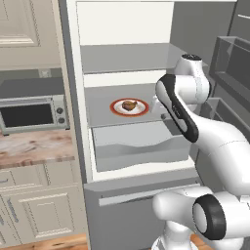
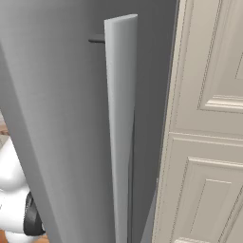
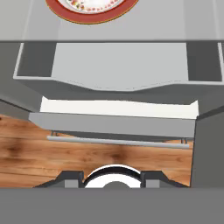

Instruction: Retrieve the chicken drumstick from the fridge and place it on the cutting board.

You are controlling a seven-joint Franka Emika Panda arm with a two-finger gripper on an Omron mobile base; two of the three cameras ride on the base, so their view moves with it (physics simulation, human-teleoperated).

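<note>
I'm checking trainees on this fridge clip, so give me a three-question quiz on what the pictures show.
1. True or false: the chicken drumstick lies on the plate on a shelf of the open fridge.
2. What sits directly under that shelf? A) the translucent drawer B) a door bin C) the toaster oven
3. Fill in: in the left base view the toaster oven stands on the counter to the ____ of the fridge.

Key: 1 true; 2 A; 3 left.
</note>
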